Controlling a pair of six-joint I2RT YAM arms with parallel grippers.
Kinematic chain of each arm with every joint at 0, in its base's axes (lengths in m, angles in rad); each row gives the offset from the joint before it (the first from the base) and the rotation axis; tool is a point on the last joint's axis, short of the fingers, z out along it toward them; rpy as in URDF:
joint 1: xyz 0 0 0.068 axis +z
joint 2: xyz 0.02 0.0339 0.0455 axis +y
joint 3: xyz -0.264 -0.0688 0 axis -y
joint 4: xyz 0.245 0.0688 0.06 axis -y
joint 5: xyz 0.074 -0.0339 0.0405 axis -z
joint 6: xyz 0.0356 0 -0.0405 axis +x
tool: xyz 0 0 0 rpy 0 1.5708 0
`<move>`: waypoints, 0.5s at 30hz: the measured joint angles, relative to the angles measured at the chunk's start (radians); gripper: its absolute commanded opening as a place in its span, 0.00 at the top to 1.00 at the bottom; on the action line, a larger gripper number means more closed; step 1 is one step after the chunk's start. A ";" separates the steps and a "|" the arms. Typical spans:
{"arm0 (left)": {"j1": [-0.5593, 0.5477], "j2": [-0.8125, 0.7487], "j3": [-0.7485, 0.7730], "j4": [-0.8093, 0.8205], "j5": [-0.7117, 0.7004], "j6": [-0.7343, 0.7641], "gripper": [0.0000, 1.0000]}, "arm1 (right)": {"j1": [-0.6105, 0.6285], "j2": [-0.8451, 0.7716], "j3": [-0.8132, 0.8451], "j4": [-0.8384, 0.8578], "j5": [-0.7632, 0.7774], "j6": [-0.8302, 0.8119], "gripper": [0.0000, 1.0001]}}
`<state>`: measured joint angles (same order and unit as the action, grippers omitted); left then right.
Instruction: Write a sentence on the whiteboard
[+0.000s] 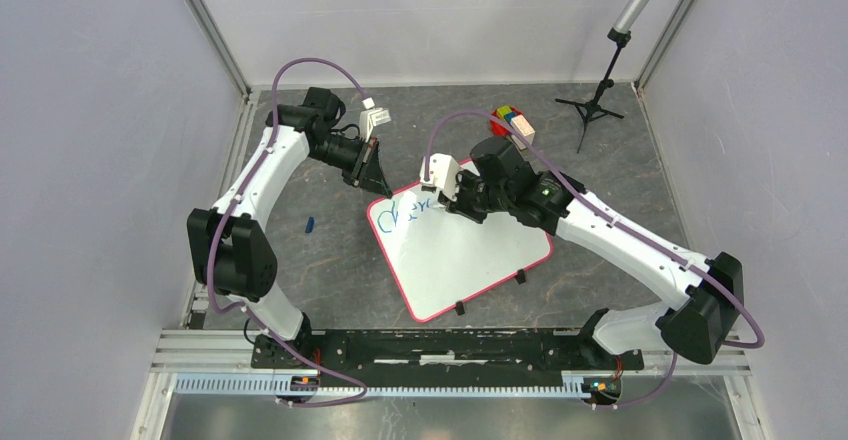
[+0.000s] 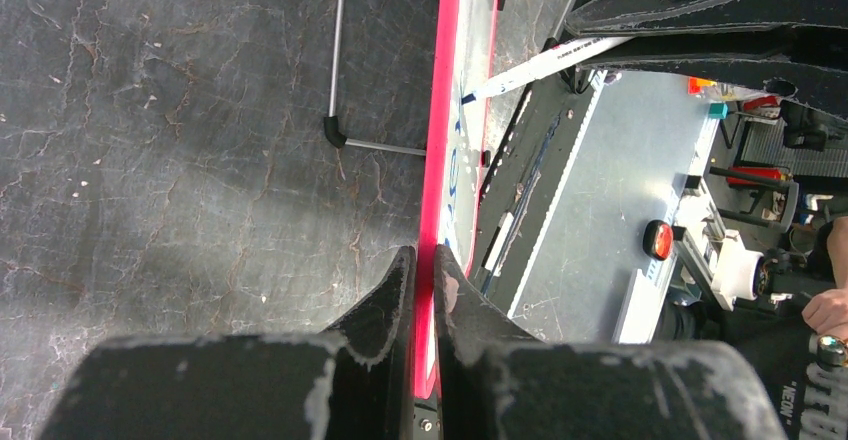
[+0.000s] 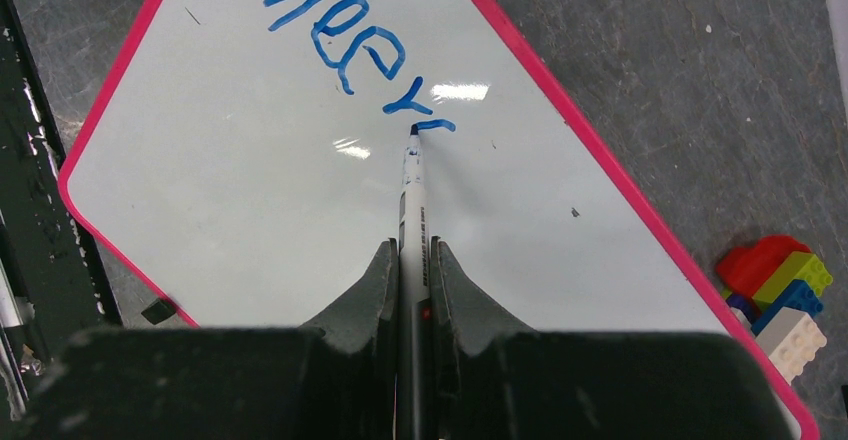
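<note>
Whiteboard (image 1: pixel 470 260): pink-rimmed, tilted up over the middle of the desk (image 1: pixel 330 270), turned cornerwise with one corner toward the near edge. Sentence (image 3: pixel 345 45): blue, reading "Cheer" plus one short extra stroke, along the board's far-left side; the rest is bare. Marker (image 3: pixel 411 210): long axis in line with the right hand (image 3: pixel 412 252), tip touching the board at the last stroke. Right hand: closed tight on the marker barrel. Left hand (image 2: pixel 425 265): pinched on the rim at the board's left corner, apparently steadying it. Judged: the next strokes run on toward the desk's far-right corner, and only the right arm is placed for them. Toy bricks (image 1: pixel 512 120): beyond the board, toward the far edge.
</note>
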<state>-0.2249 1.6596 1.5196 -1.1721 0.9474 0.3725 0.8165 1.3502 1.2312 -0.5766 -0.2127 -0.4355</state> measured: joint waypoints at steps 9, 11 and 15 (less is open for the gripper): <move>0.000 0.000 0.000 0.000 0.001 0.000 0.98 | 0.000 -0.016 -0.016 -0.005 0.018 -0.009 1.00; 0.000 0.000 0.000 0.000 0.001 0.000 0.98 | -0.001 -0.020 -0.019 -0.007 0.023 -0.011 1.00; 0.000 0.000 0.000 0.000 0.000 0.000 0.98 | -0.001 -0.026 -0.027 -0.008 0.024 -0.012 1.00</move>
<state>-0.2249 1.6596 1.5196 -1.1717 0.9478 0.3721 0.8158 1.3247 1.2037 -0.5842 -0.1883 -0.4473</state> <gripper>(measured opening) 0.127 0.164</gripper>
